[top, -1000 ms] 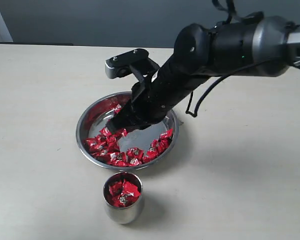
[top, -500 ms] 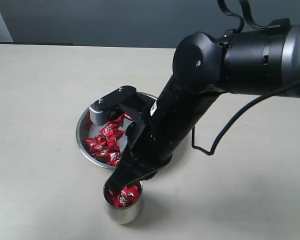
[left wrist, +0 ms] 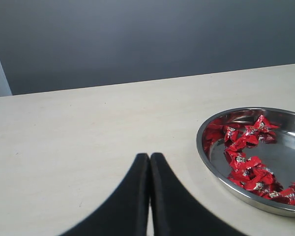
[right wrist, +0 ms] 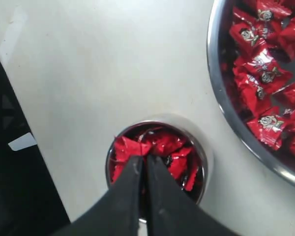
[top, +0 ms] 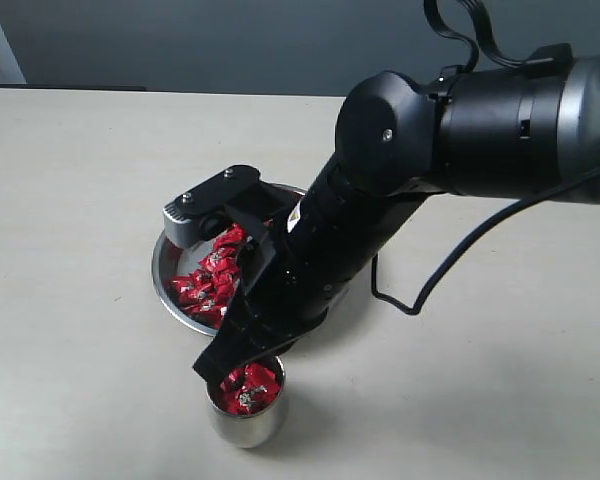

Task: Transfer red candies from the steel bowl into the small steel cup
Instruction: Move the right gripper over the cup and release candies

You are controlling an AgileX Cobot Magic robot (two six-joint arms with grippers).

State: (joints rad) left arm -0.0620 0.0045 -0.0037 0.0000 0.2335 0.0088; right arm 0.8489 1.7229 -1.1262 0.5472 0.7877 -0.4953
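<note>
The steel bowl [top: 160,262] holds several red candies [top: 208,280] and is half hidden behind my right arm. In front of it stands the small steel cup [top: 242,425], nearly full of red candies [top: 250,385]. My right gripper [top: 220,368] hangs just above the cup's mouth. In the right wrist view its fingers [right wrist: 143,160] are pinched on a red candy [right wrist: 130,147] over the cup [right wrist: 202,152], with the bowl [right wrist: 221,98] beside it. My left gripper [left wrist: 149,156] is shut on nothing, well above the table beside the bowl [left wrist: 201,147].
The pale table top [top: 70,180] stretches on all sides of the bowl and cup. A dark wall runs behind the table's far edge [left wrist: 88,88]. My right arm's black forearm [top: 330,240] and its wrist camera block [top: 195,210] hang over the bowl.
My right gripper has left the bowl and swung forward to the cup's mouth; in the last half second it only shifted slightly. The bowl and cup have stayed put.
</note>
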